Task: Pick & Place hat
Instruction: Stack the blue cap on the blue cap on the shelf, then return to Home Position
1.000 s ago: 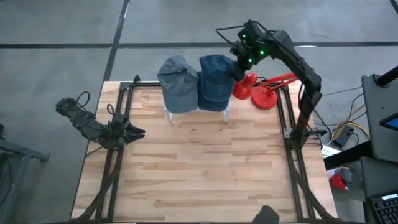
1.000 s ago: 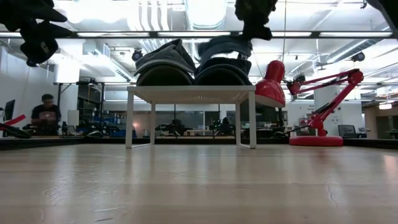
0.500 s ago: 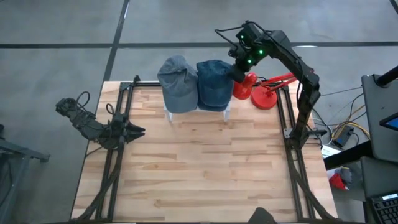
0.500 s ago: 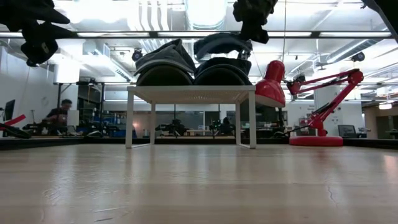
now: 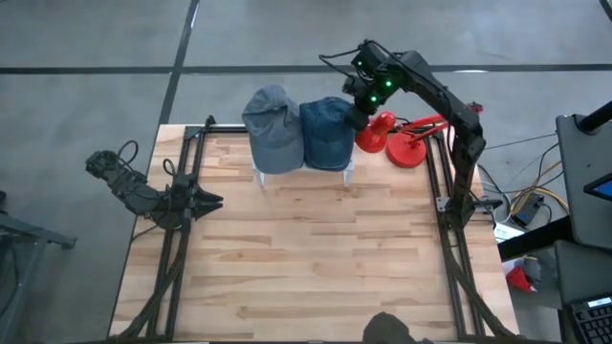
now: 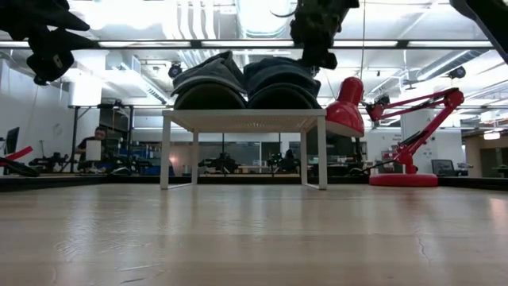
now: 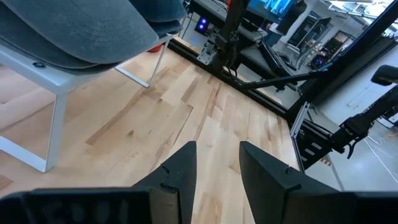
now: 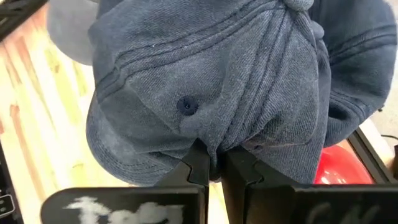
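Denim-blue hat (image 5: 325,132) pinched at its crown by right pincer (image 5: 356,117), seen from above at twelve o'clock of wooden counter (image 5: 306,258), over small white stand (image 5: 350,172). Grey hat (image 5: 273,126) just beside it toward nine o'clock, touching. Red lamp (image 5: 400,141) at one o'clock, near the blue hat. Left pincer (image 5: 206,203) idle at nine o'clock, above the counter's edge.

Low across the counter: blue hat (image 6: 279,78) atop stand (image 6: 244,121), right pincer (image 6: 311,49) gripping from above; grey hat (image 6: 209,81) alongside, lamp (image 6: 397,127) beyond (person far back in the room).

Left wrist: fingers (image 7: 180,168) parted narrowly, holding nothing, stand leg (image 7: 55,130) ahead.

Right wrist: fingers (image 8: 200,163) clamped on a fold of blue hat (image 8: 211,81).
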{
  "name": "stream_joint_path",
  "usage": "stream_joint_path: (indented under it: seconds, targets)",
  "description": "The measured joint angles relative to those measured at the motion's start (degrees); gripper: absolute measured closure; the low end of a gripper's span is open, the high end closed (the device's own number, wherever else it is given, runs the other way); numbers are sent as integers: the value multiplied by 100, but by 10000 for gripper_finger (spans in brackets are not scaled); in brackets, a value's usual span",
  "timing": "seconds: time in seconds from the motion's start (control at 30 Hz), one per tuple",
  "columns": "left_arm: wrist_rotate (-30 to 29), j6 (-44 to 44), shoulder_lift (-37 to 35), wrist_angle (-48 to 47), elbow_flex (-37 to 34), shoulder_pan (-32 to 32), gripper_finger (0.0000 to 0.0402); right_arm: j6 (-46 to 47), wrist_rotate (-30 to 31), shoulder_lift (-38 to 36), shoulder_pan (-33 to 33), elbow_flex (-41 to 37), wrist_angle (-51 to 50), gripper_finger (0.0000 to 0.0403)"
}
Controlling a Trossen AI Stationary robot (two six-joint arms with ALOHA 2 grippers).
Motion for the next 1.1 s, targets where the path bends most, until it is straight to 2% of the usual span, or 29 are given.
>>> stream_joint_path:
  seconds: [0.27,0.77,0.93,1.1]
  targets:
    - [2,-4,0,6,0,1,280,-2,19,102,0,-3,-43,380]
    - [4,-10,0,7,0,1,280,-14,28,5,-39,-3,-149,253]
    - [8,-10,0,7,1,0,280,173,99,-232,-121,-2,-400,244]
    - [24,-12,0,9,2,-1,280,184,219,-610,-129,41,-482,251]
